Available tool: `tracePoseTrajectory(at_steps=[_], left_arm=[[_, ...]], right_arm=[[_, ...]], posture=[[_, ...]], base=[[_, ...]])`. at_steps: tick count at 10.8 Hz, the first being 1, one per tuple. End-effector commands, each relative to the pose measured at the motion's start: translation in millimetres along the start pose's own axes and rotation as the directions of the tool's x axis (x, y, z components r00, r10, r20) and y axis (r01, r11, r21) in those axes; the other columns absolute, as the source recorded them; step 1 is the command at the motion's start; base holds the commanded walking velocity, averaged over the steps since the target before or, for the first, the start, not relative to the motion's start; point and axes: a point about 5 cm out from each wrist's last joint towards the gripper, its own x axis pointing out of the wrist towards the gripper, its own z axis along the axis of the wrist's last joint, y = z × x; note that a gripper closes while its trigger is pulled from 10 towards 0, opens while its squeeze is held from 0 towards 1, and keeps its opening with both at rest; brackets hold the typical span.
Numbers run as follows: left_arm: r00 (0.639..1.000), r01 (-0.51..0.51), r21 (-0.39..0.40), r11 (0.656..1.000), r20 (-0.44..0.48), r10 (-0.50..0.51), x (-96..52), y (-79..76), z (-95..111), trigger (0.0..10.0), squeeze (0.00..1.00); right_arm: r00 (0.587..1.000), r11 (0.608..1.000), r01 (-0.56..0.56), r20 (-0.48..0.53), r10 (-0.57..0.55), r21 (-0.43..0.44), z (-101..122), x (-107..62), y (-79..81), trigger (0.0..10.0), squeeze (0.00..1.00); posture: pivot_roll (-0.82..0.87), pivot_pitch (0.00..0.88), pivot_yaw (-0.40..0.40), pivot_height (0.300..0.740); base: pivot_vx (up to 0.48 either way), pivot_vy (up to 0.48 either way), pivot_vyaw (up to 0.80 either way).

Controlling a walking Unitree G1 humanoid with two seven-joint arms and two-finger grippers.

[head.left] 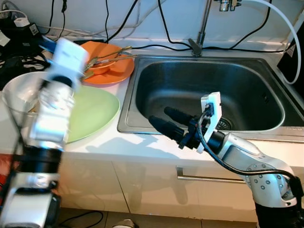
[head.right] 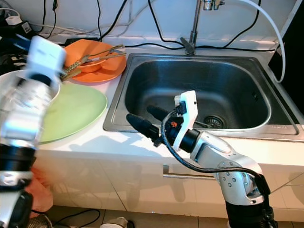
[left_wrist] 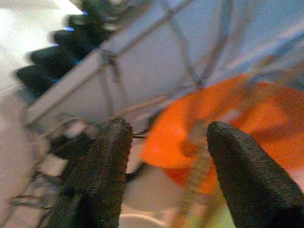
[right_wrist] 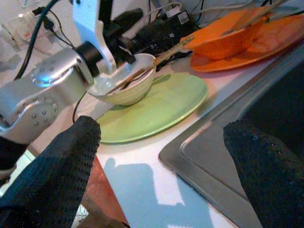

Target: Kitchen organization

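The left gripper (left_wrist: 164,166) is up at about ten o'clock, over the counter (head.left: 142,145). Its two black fingers (left_wrist: 102,171) are wide apart and hold nothing. Past them sits the orange plate (head.left: 116,72) with an orange bowl (head.left: 102,64) on it — sticks lie across the bowl. Just below, at nine o'clock, is the green plate (head.left: 97,111), with a pale bowl (right_wrist: 130,90) on its far left side. At the middle is the steel sink (head.left: 156,76). The right gripper (head.left: 164,121) hangs over the sink's near edge at six o'clock — its fingers are spread open with nothing between them.
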Motion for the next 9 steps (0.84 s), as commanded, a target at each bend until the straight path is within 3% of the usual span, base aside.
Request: tracePoseTrajectory(at_steps=[1, 3, 5, 6, 8, 9], left_arm=[[0.998, 0.058, 0.007, 0.998, 0.028, -0.058, -0.2, -10.7, 5, 10.0, 1.00], [0.991, 0.125, 0.028, 0.992, 0.036, -0.126, -1.2, -22.3, 8, 10.0, 1.00], [0.985, 0.168, 0.102, 0.981, 0.009, -0.170, -5.6, -29.1, 3, 10.0, 1.00], [0.987, 0.158, 0.182, 0.970, -0.026, -0.156, -4.4, -25.7, -4, 10.0, 1.00], [0.993, 0.120, 0.249, 0.961, -0.045, -0.112, -2.2, -13.9, -9, 10.0, 0.94], [0.994, 0.109, 0.270, 0.957, -0.052, -0.098, -1.9, -10.0, -10, 10.0, 0.96]], right_arm=[[1.000, 1.000, -0.012, -0.005, 0.012, -0.010, 0, 1.0, 1.6, 10.0, 0.00], [1.000, 1.000, -0.009, -0.003, 0.009, -0.014, 0, 0.7, 1.1, 10.0, 0.00], [1.000, 1.000, -0.012, -0.002, 0.012, -0.012, -1, 1.5, 1.6, 10.0, 0.00], [1.000, 1.000, -0.014, -0.001, 0.014, -0.010, -1, 1.6, 2.1, 10.0, 0.00], [1.000, 1.000, -0.011, -0.002, 0.011, -0.005, -2, 0.6, 2.4, 10.0, 0.00], [1.000, 1.000, -0.011, -0.004, 0.011, -0.002, -3, 0.3, 2.7, 10.0, 0.00]], posture=[[0.13, 0.000, 0.044, 0.740], [0.13, 0.000, 0.046, 0.740], [0.14, 0.000, 0.047, 0.740], [0.14, 0.000, 0.048, 0.740], [0.13, 0.005, 0.048, 0.740], [0.14, 0.008, 0.048, 0.740]], base=[[0.000, 0.000, 0.00], [0.000, 0.000, 0.00], [0.000, 0.000, 0.00], [0.000, 0.000, 0.00], [0.000, 0.000, 0.00], [0.000, 0.000, 0.00]])
